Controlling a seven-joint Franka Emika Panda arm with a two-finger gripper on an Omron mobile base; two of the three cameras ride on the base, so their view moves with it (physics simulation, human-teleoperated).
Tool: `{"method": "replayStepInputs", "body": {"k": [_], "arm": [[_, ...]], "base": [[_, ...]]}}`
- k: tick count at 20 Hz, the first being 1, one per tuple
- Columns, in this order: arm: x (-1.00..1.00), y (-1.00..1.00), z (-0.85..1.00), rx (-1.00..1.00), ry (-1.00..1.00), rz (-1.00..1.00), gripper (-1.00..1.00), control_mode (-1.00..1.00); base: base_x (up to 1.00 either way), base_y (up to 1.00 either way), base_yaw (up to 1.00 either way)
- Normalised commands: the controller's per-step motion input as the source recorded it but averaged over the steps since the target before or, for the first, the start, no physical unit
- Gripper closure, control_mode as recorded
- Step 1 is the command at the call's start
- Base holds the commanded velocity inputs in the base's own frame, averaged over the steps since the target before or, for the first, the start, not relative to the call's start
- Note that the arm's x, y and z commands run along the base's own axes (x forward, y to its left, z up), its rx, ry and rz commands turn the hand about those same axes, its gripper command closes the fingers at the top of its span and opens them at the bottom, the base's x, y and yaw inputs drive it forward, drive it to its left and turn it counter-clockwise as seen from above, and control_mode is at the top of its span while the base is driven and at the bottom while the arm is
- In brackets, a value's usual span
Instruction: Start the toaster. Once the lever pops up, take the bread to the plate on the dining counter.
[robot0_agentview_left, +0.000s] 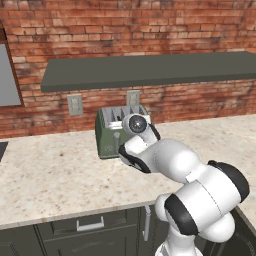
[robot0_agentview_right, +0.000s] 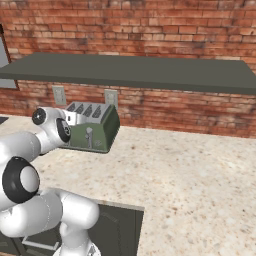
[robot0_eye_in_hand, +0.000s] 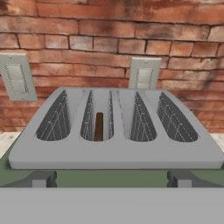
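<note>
Even, bright rendered light, sharp throughout, without glare; soft shade lies under the shelf (robot0_agentview_left: 150, 70).

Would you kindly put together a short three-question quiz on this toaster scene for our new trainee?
1. True or false: the bread sits down inside a slot of the toaster.
2. In the hand view, counting from the left, which slot holds the bread: A first, B second, C fourth?
3. What is mounted on the brick wall behind the toaster?

Key: 1 true. 2 B. 3 Two wall outlet plates, below a dark shelf.
</note>
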Motion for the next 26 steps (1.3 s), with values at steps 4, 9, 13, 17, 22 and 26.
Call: {"method": "replayStepInputs", "body": {"k": [4,9,13,17,22,26], "arm": [[0.01,0.0,0.0,0.0,0.0,0.0,-1.0,-1.0],[0.06,0.0,0.0,0.0,0.0,0.0,-1.0,-1.0],[0.01,0.0,0.0,0.0,0.0,0.0,-1.0,-1.0],[0.0,0.04,0.0,0.0,0.0,0.0,-1.0,-1.0],[0.0,0.11,0.0,0.0,0.0,0.01,-1.0,-1.0],[0.0,0.06,0.0,0.0,0.0,0.01,-1.0,-1.0]], "base": [[0.0,0.0,0.0],[0.0,0.0,0.0],[0.0,0.0,0.0],[0.0,0.0,0.0],[0.0,0.0,0.0],[0.0,0.0,0.0]]}}
